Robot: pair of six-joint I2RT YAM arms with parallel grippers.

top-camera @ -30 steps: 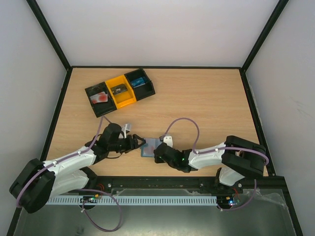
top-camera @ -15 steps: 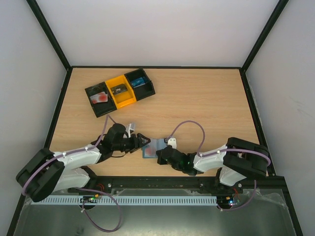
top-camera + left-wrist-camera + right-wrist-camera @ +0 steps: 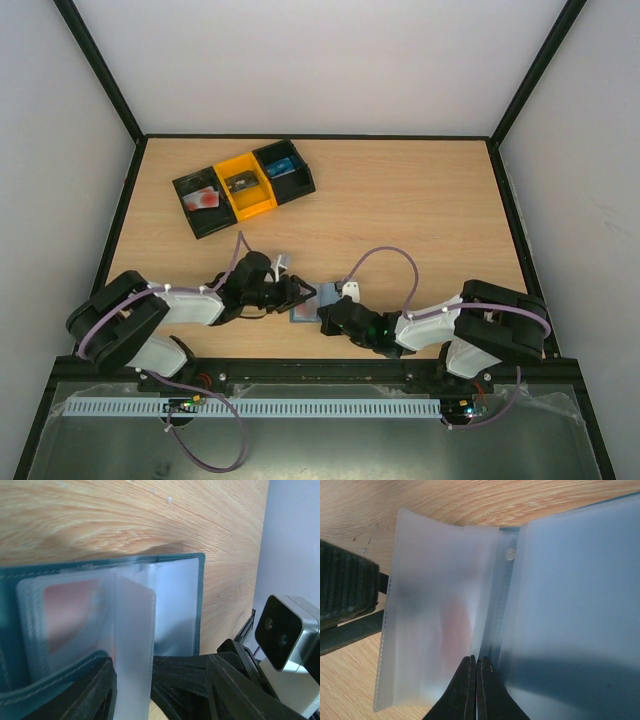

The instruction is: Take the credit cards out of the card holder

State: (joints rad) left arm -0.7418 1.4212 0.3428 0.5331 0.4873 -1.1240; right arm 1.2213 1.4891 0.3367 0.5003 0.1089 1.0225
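Card holder (image 3: 175, 605) sleeve (image 3: 134, 645) upright between left jaws

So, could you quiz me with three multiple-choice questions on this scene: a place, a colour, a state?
1. Where is the three-compartment tray? A) back left of the table B) front right C) back right
2. Its middle compartment is: A) blue B) orange C) green
3. The card holder is: A) folded shut B) lying open C) inside the tray
Answers: 1 A, top view shows it far left; 2 B, orange between black ones; 3 B, its panels lie spread.
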